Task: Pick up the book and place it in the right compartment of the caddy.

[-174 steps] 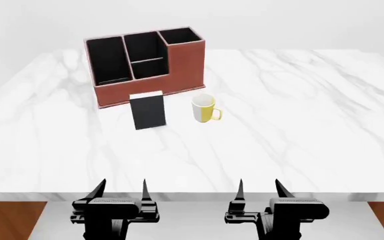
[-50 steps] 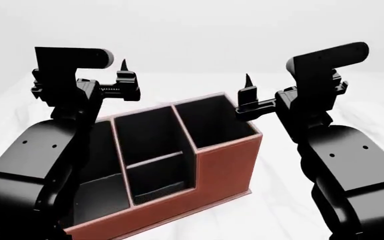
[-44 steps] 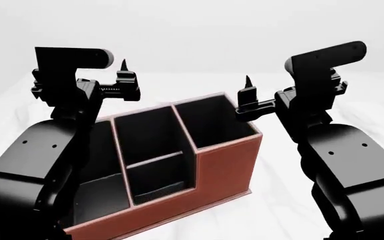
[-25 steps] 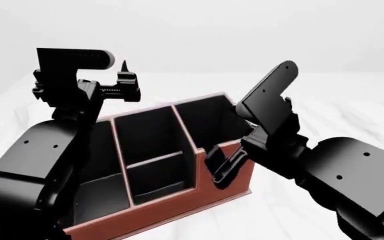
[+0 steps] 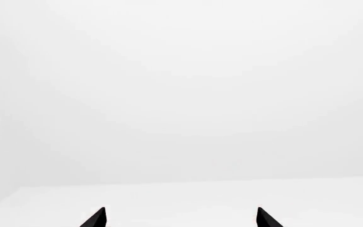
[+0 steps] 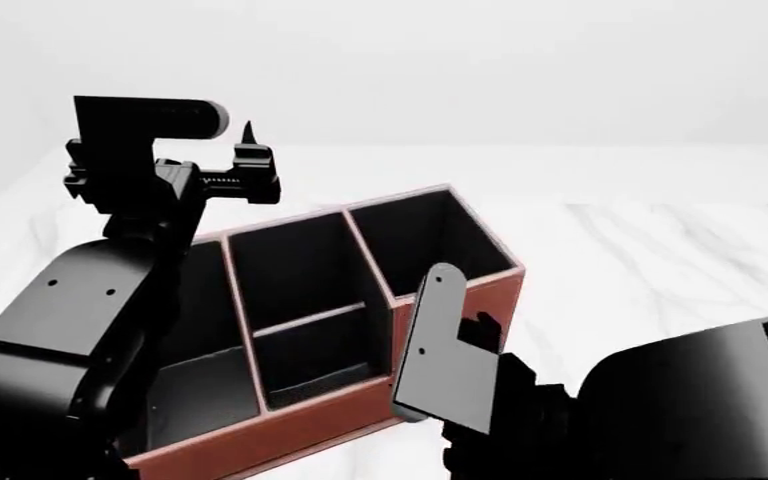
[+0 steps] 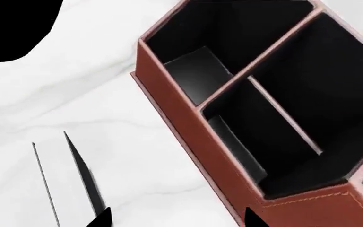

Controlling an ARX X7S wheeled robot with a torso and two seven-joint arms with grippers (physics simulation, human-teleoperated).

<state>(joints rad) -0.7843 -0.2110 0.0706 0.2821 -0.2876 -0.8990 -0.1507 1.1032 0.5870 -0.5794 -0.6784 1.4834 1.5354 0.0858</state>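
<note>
1. Swinging down from its raised post beside the caddy's (image 6: 444, 330) tall end half a second earlier, the right arm (image 6: 704, 400) hung low in front of the organiser's reddish-brown front wall in the head view.
2. The left gripper (image 5: 178, 220) stayed held high above the caddy's wide end, its jaws spread apart and empty, facing a bare white wall.
3. The right gripper (image 7: 175, 220) pointed down at the marble worktop (image 6: 651, 250), its jaws likewise released, with nothing between them.
4. The book (image 7: 85, 184) stood upright on the worktop, seen edge-on from above in the right wrist view as white pages between two thin black cover edges, just off one fingertip and apart from the caddy's front wall.
5. The right compartment (image 6: 418, 235), the tallest black-lined end section, showed only its dark interior.
6. The head view did not show the book, as that part of the worktop lay below the picture's bottom edge.
</note>
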